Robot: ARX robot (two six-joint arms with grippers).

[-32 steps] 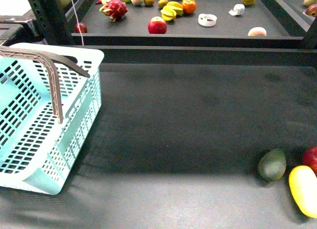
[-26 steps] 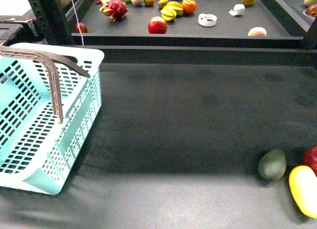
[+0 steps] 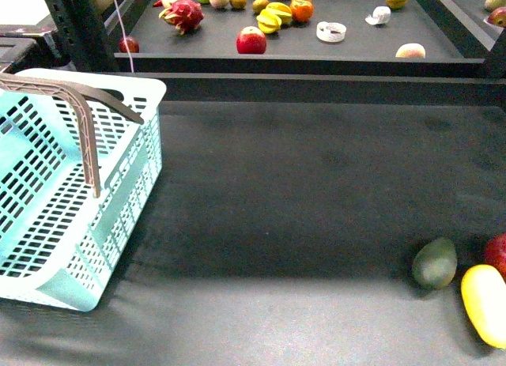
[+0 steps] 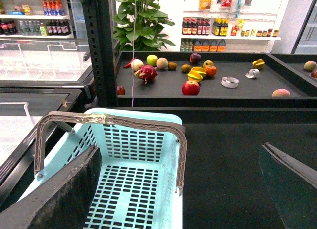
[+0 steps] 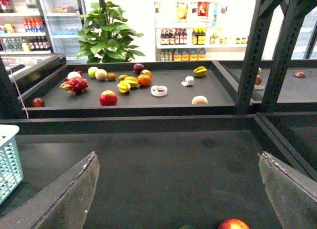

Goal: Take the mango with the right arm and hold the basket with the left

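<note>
Nearest to me, at the front right corner of the desk (image 3: 300, 192), lies the mango (image 3: 485, 305), lengthwise and partly cut off by the front view's edge. The dark green fruit (image 3: 434, 263) sits just beside it and the red fruit (image 3: 497, 254) just behind; I cannot tell whether either touches the mango. The right wrist view catches only the top of the red fruit, not the mango.

I judge the task to be at its opening step, with nothing grasped. The right gripper (image 5: 178, 155) is spread wide and empty, high over the bare desk. The left gripper (image 4: 178, 149) is also released, its jaws wide apart above the near end of the basket (image 3: 118, 216), which stands at the left of the desk with its brown handle (image 3: 85, 129) raised.

For the next move I would swing the right arm down towards the front right corner and line the jaws across the mango's short axis, clear of its two neighbours. The left arm needs to descend onto the basket's rim or handle.

Farther back, a raised tray (image 3: 356, 50) carries a dragon fruit (image 3: 183, 14), an apple (image 3: 251, 40) and a roll of tape (image 3: 331, 32). Beyond it stand shop shelves of bottles (image 4: 203, 27). Their labels are too small to read, and I see no other legible writing.
</note>
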